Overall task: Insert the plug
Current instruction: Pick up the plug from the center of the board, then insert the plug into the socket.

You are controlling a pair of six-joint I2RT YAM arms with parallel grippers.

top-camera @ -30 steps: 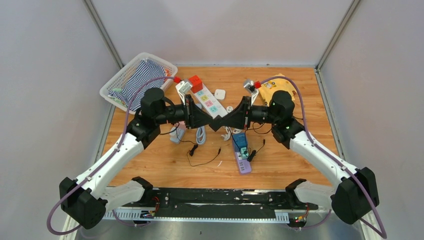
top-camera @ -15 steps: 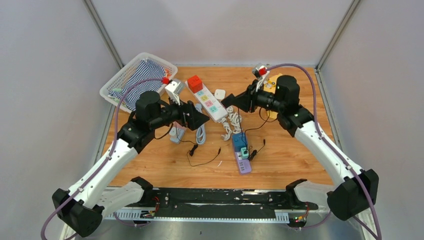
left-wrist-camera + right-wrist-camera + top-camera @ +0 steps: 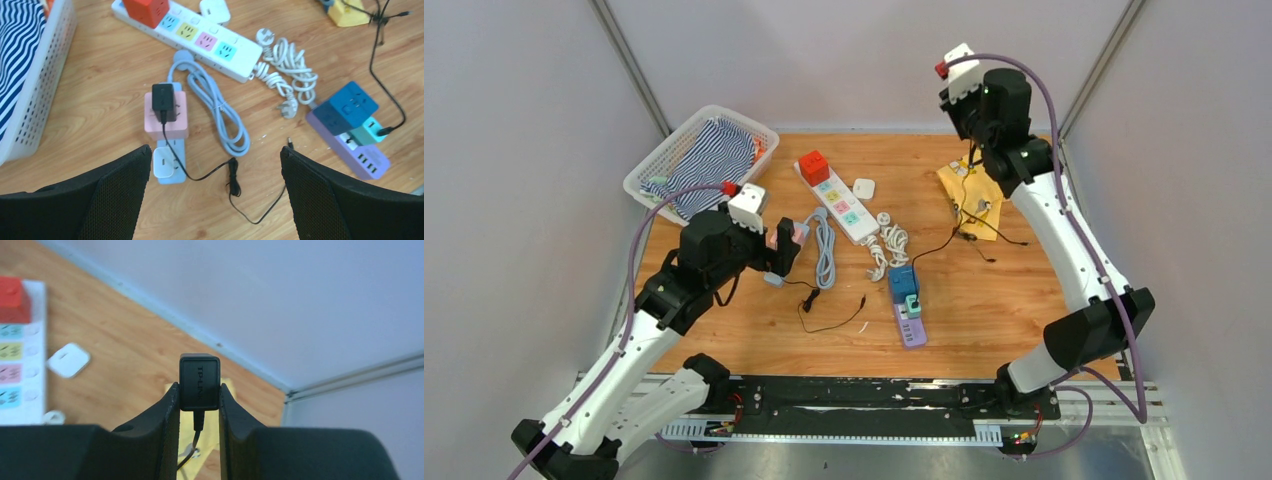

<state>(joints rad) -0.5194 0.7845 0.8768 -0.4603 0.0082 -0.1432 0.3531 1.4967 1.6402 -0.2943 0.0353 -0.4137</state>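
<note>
My right gripper (image 3: pixel 199 390) is shut on a black plug (image 3: pixel 199 377), a small adapter block held upright between the two fingers. It is raised high over the back right of the table. Its thin black cable (image 3: pixel 965 200) hangs down to the wood near a yellow padded envelope (image 3: pixel 969 185). My left gripper (image 3: pixel 215 149) is open with nothing between its fingers. It hovers above a pink socket cube (image 3: pixel 166 120) that has another black adapter (image 3: pixel 163 97) in it. In the top view the left gripper (image 3: pixel 786 250) is at the left of the table.
A white power strip (image 3: pixel 200 42) carries a red cube (image 3: pixel 146 10). A purple strip (image 3: pixel 350 147) holds a dark blue cube (image 3: pixel 346 107). Coiled grey cable (image 3: pixel 220 110), white cord (image 3: pixel 287 75) and a loose black lead (image 3: pixel 232 180) lie between them. A white basket (image 3: pixel 656 165) is at back left.
The grippers were together over the middle. The left one opened and drew back to the left. The right arm swung up to the back right with the black plug.
</note>
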